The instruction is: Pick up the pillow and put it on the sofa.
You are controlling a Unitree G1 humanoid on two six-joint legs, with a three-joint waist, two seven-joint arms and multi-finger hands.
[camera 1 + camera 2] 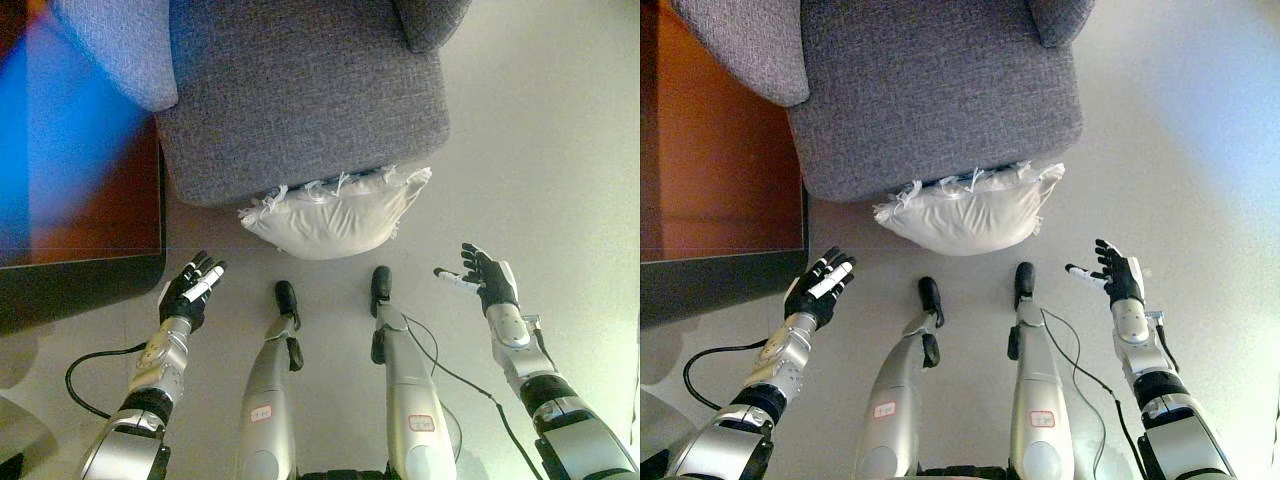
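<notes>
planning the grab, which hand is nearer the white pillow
Left hand, slightly: below the white pillow's left corner. Right hand sits further off its right end.

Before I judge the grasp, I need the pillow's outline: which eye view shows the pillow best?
The right eye view: the pillow lies whole on the floor, against the sofa front. The left eye view shows the same pillow, equally complete, only slightly lower.

Both head views look steeply down, close, sharing the sofa (300, 100) front and floor (1180, 150).
</notes>
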